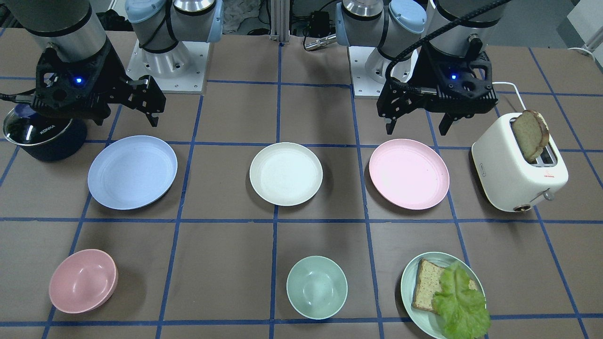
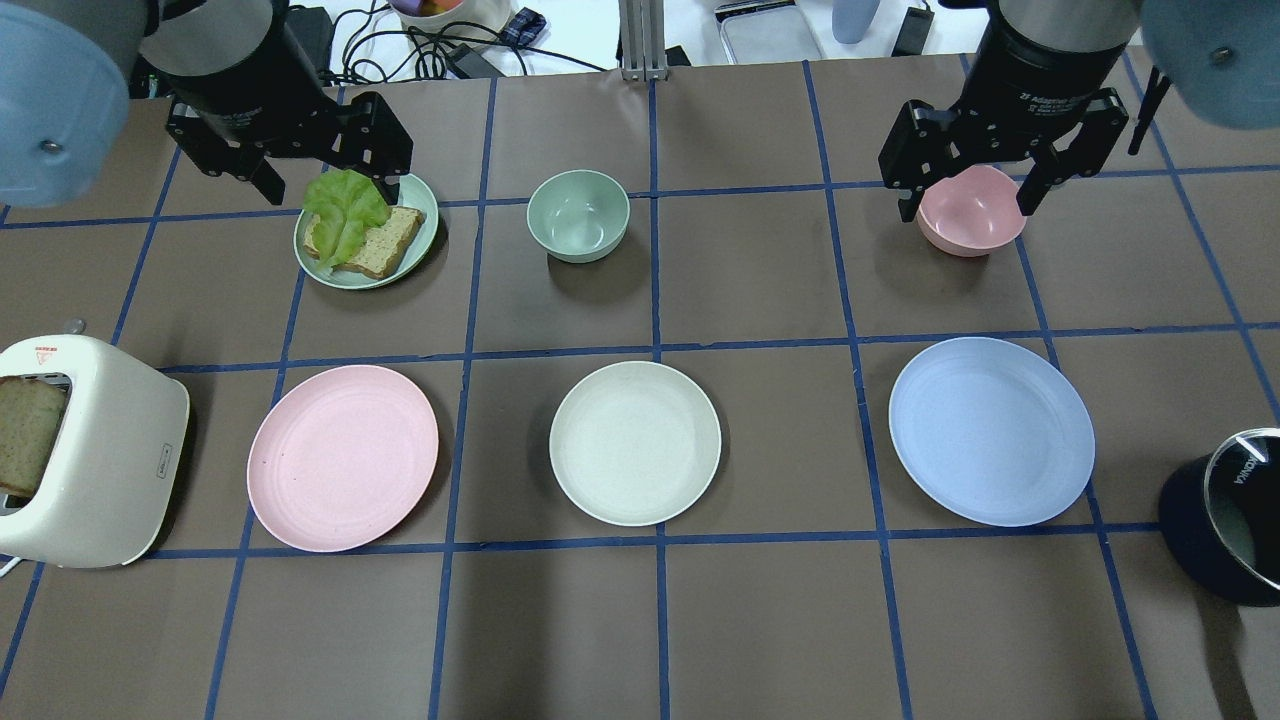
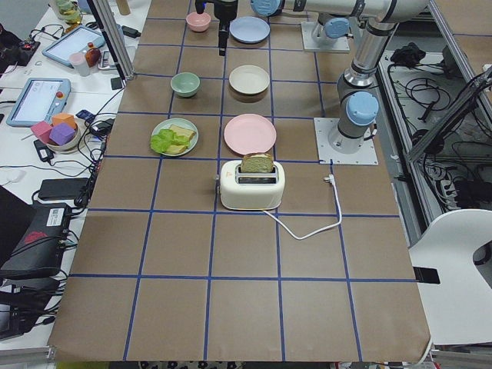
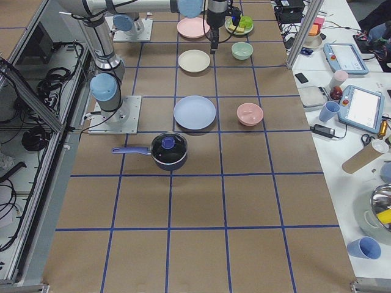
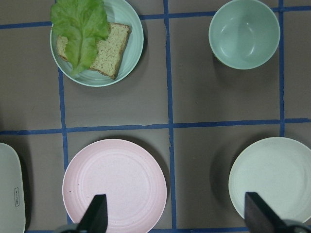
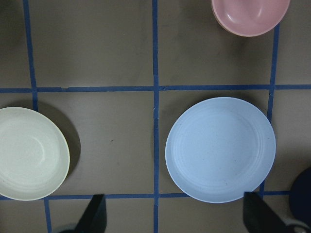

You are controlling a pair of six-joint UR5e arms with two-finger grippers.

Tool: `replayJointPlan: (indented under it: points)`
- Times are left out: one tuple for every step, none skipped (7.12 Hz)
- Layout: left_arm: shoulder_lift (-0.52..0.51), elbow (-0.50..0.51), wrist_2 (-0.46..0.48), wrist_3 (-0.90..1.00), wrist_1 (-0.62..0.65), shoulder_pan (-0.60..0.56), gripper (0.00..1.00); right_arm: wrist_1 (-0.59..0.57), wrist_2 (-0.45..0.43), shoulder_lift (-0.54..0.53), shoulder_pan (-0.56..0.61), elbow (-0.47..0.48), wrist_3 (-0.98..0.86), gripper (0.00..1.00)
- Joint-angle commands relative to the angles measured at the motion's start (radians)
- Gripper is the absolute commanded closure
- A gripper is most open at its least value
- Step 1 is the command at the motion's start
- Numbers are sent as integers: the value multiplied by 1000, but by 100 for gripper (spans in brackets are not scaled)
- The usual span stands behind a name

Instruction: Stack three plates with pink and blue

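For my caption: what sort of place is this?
Probably a robotics lab: the table is gridded with blue tape, the left arm and right arm are bolted to it, and control tablets lie on a side bench.

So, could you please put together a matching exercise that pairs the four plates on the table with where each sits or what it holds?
Things:
1. pink plate
2. blue plate
3. cream plate
4. green plate

Places or states:
a. middle of the row of three
b. next to the toaster
c. nearest the dark pot
d. holds bread and lettuce

Pairs: 1-b, 2-c, 3-a, 4-d.
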Motion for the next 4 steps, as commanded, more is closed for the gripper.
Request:
replayJointPlan:
  points:
    - [34,-50,2,-1,3,-23,0,-1,-17,9,-1,7,6,0]
    - [41,-76,-3,1,3,-26,0,-16,-17,38,-20,8,-11,0]
    - [41,-93,-12,-1,13,-25,0,-41,-11,70,-74,8,-76,0]
    - [45,-98,-18,16,15,-22,0,-80,-4,99,-143,10,-163,0]
